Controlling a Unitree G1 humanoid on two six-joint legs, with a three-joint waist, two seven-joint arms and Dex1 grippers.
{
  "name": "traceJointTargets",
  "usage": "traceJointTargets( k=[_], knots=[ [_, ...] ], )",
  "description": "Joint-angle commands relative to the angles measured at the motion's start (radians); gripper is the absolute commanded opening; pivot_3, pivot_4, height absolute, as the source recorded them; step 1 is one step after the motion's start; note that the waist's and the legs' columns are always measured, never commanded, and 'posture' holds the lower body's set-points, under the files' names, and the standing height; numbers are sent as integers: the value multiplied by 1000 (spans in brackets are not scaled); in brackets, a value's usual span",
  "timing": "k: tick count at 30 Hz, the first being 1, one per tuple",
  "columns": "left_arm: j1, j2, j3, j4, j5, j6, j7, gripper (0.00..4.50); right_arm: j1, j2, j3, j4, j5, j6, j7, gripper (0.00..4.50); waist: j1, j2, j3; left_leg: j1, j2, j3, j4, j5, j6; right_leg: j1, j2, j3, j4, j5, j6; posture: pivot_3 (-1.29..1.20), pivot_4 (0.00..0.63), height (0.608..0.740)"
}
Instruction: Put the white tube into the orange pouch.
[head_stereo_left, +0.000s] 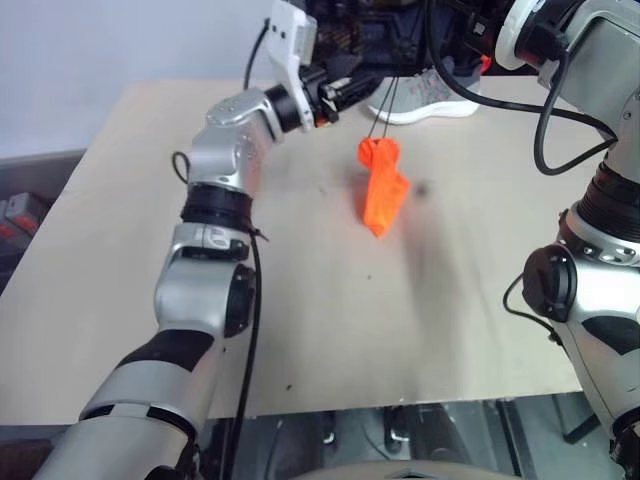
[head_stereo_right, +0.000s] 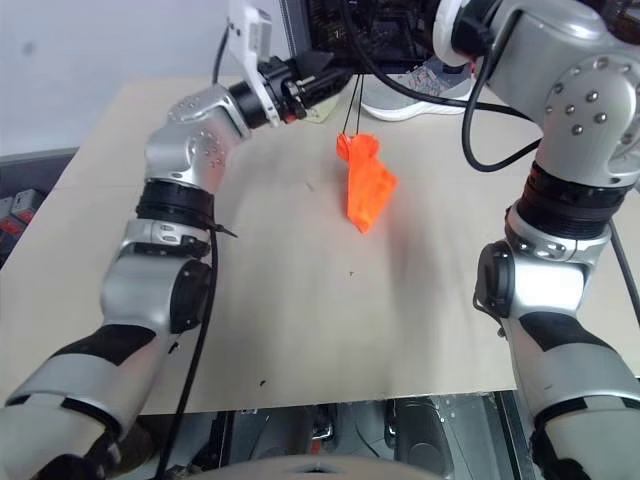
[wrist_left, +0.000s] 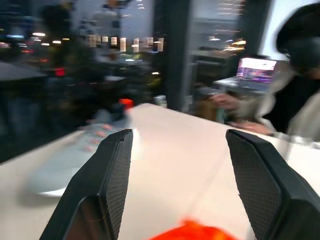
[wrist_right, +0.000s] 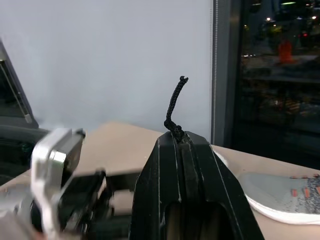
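Observation:
The orange pouch (head_stereo_left: 383, 190) hangs crumpled from its thin dark drawstring (head_stereo_left: 386, 108), its lower end on or just above the table (head_stereo_left: 300, 330). My right gripper (wrist_right: 181, 142) is shut on the drawstring, whose end (wrist_right: 175, 105) pokes up between the fingers. Just left of the pouch's top, my left gripper (head_stereo_right: 315, 85) stands open with nothing between its fingers (wrist_left: 112, 170); a bit of the pouch (wrist_left: 192, 231) shows below them. The white tube is out of view.
A grey and white shoe (head_stereo_left: 425, 95) lies at the table's far edge behind the pouch. A person (wrist_left: 295, 75) sits beyond the table by a laptop (wrist_left: 257, 70). Dark equipment stands behind the far edge.

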Motion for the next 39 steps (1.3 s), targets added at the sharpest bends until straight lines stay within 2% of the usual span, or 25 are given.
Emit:
traceJointTargets(
  k=[1, 10, 20, 23, 24, 25, 28, 29, 34, 39],
  knots=[
    [-17, -20, 41, -122, -116, 113, -69, 3085, -11, -2, -31, -42, 15, -10, -8, 0, 4, 0, 0, -1, 0, -1, 0, 0, 0, 0, 0, -1, 0, 0, 0, 0, 150, 740],
    [-9, -9, 45, -212, -179, 198, -122, 3085, -7, 3, -27, -45, 26, -13, -14, 0, -1, 0, 0, -1, 0, -1, 0, 0, 0, -1, 0, 0, 1, 0, 0, 0, 150, 740],
    [-15, -36, 3, -188, -133, 153, -129, 3085, -3, 11, -23, -53, 42, -9, -20, 0, 1, 0, 0, 0, -1, 0, 1, 0, 0, -1, 0, 0, 1, 0, 0, 0, 150, 740],
    [-22, -52, -1, -167, -120, 129, -126, 2379, -4, 12, -23, -56, 47, -6, -22, 0, 1, 0, 0, 0, 0, 0, 1, 0, 0, -1, 0, 0, 1, 0, 0, 0, 150, 740],
    [-27, -57, 0, -157, -116, 122, -121, 1974, -5, 12, -23, -56, 49, -4, -22, 0, 1, 0, 0, 0, 0, 0, 1, 0, 0, -1, 0, 0, 1, 0, 0, 0, 150, 740],
    [-32, -61, 2, -148, -114, 115, -119, 1310, -5, 11, -23, -58, 52, -2, -22, 0, 1, 0, 0, 0, 0, 0, 1, 0, 0, -1, 0, 0, 1, 0, 0, 0, 150, 740],
    [-42, -66, 9, -132, -115, 103, -119, 379, -3, 9, -22, -64, 61, 4, -26, 0, 0, 0, 0, 0, 0, 0, 1, 0, 0, -1, 0, 1, 1, 0, 0, 0, 150, 740],
    [-44, -66, 9, -129, -115, 101, -119, 211, -2, 8, -22, -66, 62, 5, -26, 0, 0, 0, 0, 0, 0, 0, 1, 0, 0, -1, 0, 1, 1, 0, 0, 0, 150, 740],
    [-27, -59, 2, -130, -110, 99, -119, 214, 6, 5, -28, -69, 59, -5, -27, 0, 1, 0, 0, 0, 0, 0, 1, 0, 0, -1, 0, 0, 1, 0, 0, 0, 150, 740],
    [98, -41, -52, -149, -42, 88, -101, 214, -13, 5, -50, -44, 38, -86, -31, 0, 0, 0, 0, 1, 0, 1, 1, 0, 0, 0, 0, 1, 2, 0, 0, 0, 150, 740]
  ],
)
